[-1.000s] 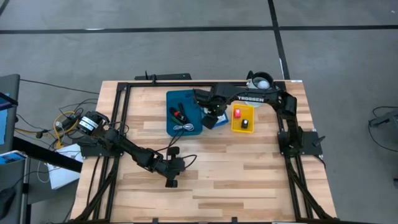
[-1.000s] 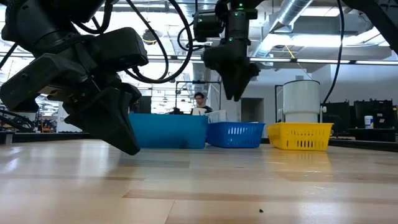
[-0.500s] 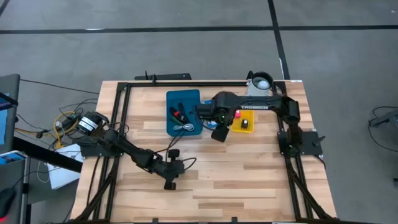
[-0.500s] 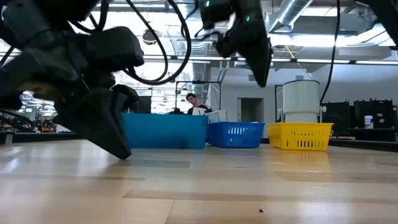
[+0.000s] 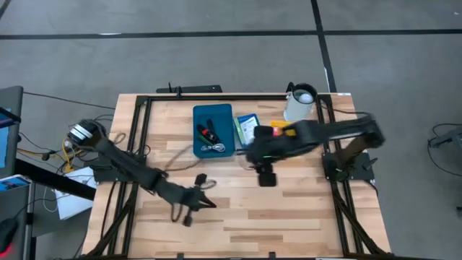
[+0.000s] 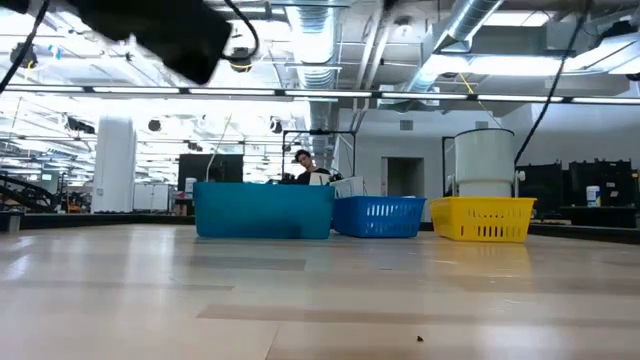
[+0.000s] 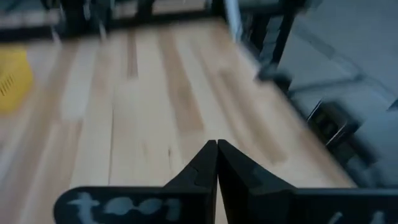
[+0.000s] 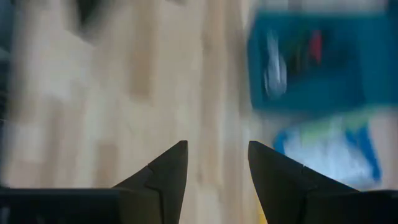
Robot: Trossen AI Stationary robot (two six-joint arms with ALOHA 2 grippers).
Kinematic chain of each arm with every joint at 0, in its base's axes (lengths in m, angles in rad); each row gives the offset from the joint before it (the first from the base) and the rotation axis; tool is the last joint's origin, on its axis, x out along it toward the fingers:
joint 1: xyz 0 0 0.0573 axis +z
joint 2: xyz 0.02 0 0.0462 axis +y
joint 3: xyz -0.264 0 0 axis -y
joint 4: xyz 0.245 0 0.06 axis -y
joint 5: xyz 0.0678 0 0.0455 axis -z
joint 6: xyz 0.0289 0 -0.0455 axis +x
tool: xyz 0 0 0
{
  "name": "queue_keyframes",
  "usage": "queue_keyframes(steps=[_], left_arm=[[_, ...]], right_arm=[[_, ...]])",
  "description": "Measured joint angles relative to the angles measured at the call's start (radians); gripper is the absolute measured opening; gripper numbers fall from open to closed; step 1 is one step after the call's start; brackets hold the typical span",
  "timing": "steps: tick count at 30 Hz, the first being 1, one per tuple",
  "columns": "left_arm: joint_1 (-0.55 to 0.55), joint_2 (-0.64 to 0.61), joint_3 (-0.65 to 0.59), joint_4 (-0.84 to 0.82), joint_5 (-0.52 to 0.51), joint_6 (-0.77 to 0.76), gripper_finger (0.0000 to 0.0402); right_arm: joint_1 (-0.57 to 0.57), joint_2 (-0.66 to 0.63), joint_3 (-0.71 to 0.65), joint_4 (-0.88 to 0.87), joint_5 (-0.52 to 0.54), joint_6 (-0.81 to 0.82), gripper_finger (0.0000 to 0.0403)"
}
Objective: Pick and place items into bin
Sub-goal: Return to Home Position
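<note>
On my light wooden table, three containers line the far side: the dark blue plastic bin left, the small blue mesh basket beside it, the yellow mesh basket right. The white cylindrical jug stands behind the yellow one. A white printed packet lies in the blue basket.

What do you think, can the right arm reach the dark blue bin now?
Likely yes: the right gripper hangs open near the dark blue bin, whose top is uncovered.
</note>
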Motion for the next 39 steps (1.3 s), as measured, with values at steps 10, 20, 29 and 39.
queue_keyframes(steps=[10,20,29,39], left_arm=[[0.057,-0.404,-0.417,0.468,0.127,-0.008,0.0],[0.076,-0.538,-0.665,0.689,0.078,-0.095,0.0],[0.074,-0.536,-0.689,0.731,0.076,-0.108,0.0],[0.074,-0.535,-0.691,0.727,0.071,-0.088,0.0]], right_arm=[[0.125,-0.494,-0.287,0.45,-0.054,-0.109,0.0161],[0.054,-1.036,-0.928,0.861,-0.06,-0.066,0.0162],[-0.008,-1.443,-1.503,1.249,-0.178,-0.033,0.0161],[-0.06,-1.679,-1.848,1.397,-0.162,-0.004,0.0158]])
